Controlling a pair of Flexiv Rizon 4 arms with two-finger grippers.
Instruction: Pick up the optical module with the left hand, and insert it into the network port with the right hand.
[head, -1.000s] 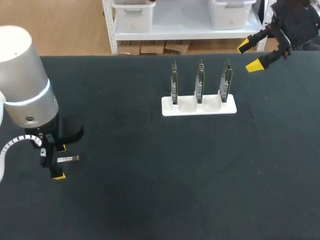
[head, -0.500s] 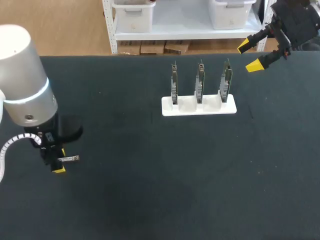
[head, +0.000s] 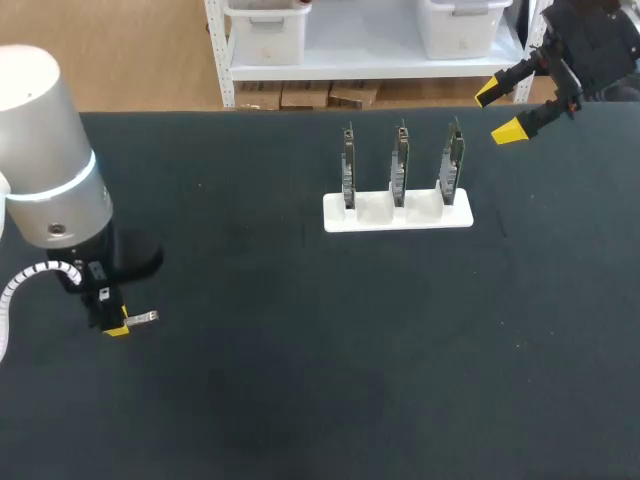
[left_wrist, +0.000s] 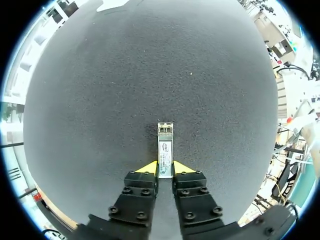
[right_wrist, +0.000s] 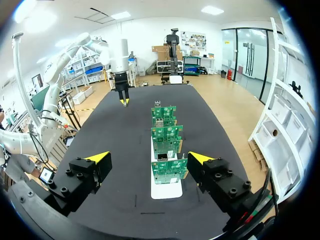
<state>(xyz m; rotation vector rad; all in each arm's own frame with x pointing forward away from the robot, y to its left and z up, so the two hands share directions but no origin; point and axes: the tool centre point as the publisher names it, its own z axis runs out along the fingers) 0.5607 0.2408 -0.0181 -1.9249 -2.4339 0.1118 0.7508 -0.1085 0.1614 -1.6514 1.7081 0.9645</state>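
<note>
Black table (head: 300, 380) underneath everything. At far middle, white holder (head: 397, 214) with three green circuit boards (head: 400, 165) upright in its slots, side by side. Well apart from it, near left edge, optical module (left_wrist: 165, 142) pinched by its rear end between closed fingers of left gripper (left_wrist: 165, 169). Right gripper (head: 497, 112) spread wide, holding nothing, beyond holder's right end.

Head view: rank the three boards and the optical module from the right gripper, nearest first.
1. Right board, rack's right end.
2. Middle board, rack's centre.
3. Left board, rack's left end.
4. Optical module, far left side.
</note>
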